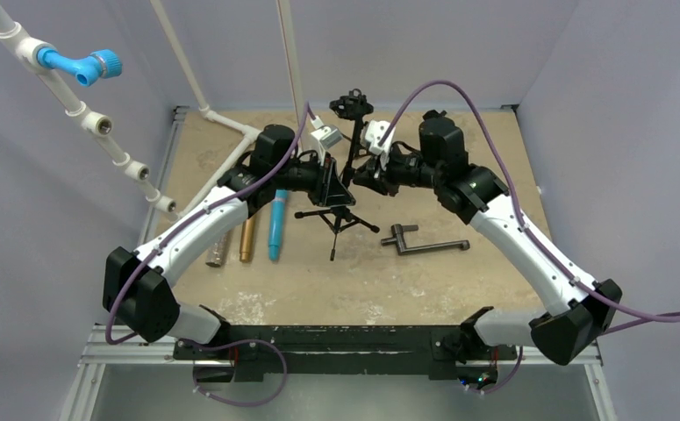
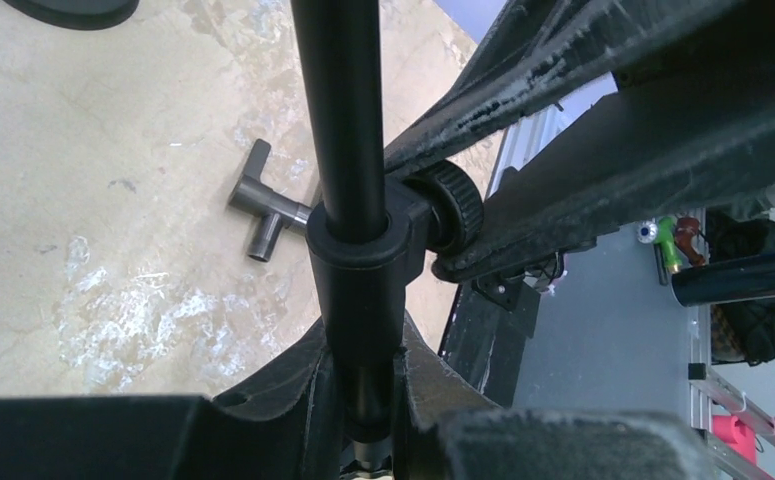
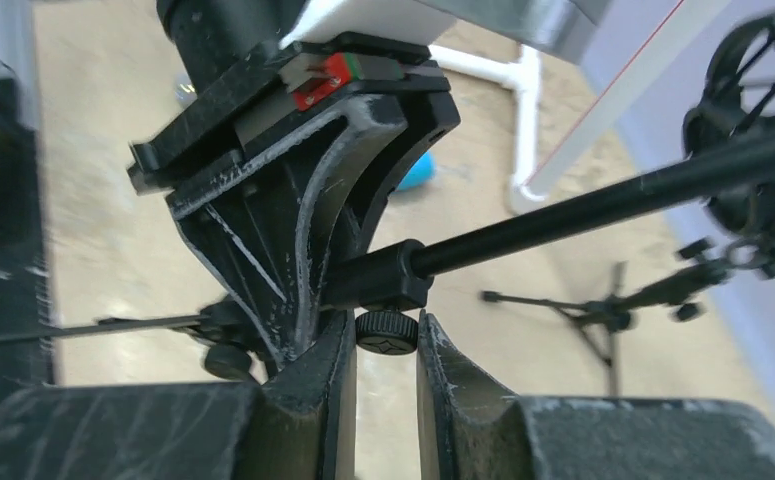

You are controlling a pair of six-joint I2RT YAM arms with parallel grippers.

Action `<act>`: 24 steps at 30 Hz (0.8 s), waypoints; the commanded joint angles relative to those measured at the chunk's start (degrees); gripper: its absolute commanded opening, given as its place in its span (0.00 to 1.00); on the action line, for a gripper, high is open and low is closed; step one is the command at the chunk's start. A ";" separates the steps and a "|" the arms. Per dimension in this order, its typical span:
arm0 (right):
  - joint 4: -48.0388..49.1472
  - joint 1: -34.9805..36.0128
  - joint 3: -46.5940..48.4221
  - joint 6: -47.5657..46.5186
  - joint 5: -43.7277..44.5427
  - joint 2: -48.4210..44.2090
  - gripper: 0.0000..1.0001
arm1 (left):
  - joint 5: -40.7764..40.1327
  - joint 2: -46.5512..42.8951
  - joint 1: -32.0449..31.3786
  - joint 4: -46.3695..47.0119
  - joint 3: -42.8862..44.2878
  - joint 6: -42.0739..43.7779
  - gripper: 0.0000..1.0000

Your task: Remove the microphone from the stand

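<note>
Stand pole [image 2: 348, 120] sits clamped in the left jaws — right jaws open around its collar knob [image 3: 387, 333].

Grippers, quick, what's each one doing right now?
Left gripper: closed on the stand pole.
Right gripper: opening around the clamp knob.

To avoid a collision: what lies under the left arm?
Partly under the left arm lie a silver tube and a bronze tube, their far ends covered by it. A blue tube beside them is partly covered too.
</note>
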 commanded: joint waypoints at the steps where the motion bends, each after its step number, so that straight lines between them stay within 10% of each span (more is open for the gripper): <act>1: -7.90 3.20 1.38 -22.38 19.09 -0.67 0.10 | 5.81 -1.21 -0.52 7.51 1.60 -1.31 0.00; 7: -5.62 5.54 -2.04 -24.24 25.14 -1.22 0.39 | 6.15 -0.82 -0.42 7.53 2.02 -1.27 0.00; 13: -6.62 5.48 -2.92 -19.37 22.86 -2.86 0.48 | 5.57 -0.59 -0.03 7.07 1.79 -0.39 0.00; 24: -8.64 -2.60 4.28 3.36 -4.58 -4.49 0.62 | 2.51 -0.97 0.36 5.33 1.79 2.45 0.00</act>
